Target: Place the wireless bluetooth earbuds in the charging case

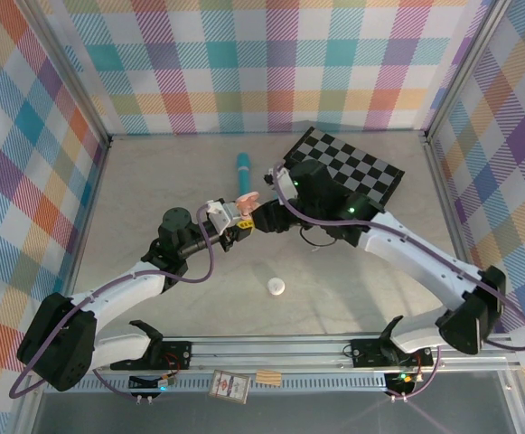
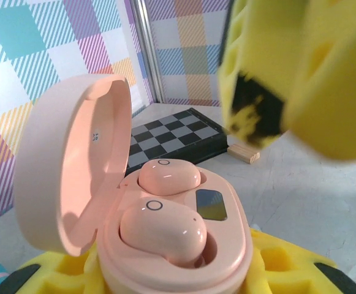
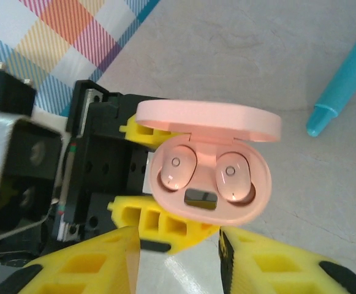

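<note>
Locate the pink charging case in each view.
Top external: pink charging case at centre of frame.
Left wrist: case lower centre, lid open to the left.
Right wrist: case centre, lid up.
Landmark: teal pen just above it in top external, upper right in right wrist.

The charging case (image 3: 206, 174) was pink and pebble-shaped, and was held clear of the table in the left gripper (image 1: 241, 212). Its hinged lid (image 2: 61, 171) stood open, roughly upright behind the body. Two pink wireless bluetooth earbuds (image 3: 178, 170) lay side by side in the wells, and both appeared seated. A small dark window (image 3: 200, 198) sat just below them.
</note>
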Controlling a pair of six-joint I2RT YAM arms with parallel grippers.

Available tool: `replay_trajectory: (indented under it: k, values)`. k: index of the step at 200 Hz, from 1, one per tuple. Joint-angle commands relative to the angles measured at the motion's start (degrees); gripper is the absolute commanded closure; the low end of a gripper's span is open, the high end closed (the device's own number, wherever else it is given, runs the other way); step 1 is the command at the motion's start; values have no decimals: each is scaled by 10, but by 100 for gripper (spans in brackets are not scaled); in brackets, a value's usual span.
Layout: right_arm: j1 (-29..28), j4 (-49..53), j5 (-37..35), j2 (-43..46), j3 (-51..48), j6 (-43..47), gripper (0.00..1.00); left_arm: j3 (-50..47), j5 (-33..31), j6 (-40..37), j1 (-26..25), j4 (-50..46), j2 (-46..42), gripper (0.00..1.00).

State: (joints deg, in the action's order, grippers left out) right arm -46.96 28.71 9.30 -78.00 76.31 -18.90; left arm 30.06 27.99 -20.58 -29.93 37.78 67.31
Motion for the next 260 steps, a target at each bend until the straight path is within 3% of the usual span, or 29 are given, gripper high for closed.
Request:
replay_trajectory:
  k: [1,36,82,155,175,211,260]
  values:
    - [11,-33,-27,29,-3,-18,59,1,21,2,-2,24,-4,69]
    - [32,11,-65,-15,67,-22,56,13,66,-13,-2,-19,-12,69]
    - [42,71,-60,-110,159,-8,52,12,64,-14,-2,-31,-28,69]
    - [41,52,-5,-83,84,-10,48,21,47,-8,-3,-40,-29,69]
    - [45,35,-1,-59,63,-29,38,23,52,-8,-2,-40,-30,69]
    - [95,-65,158,-23,-1,-136,23,21,63,16,-2,-17,-30,69]
    - [121,-253,325,-7,-104,-288,22,10,62,71,-2,66,-28,69]
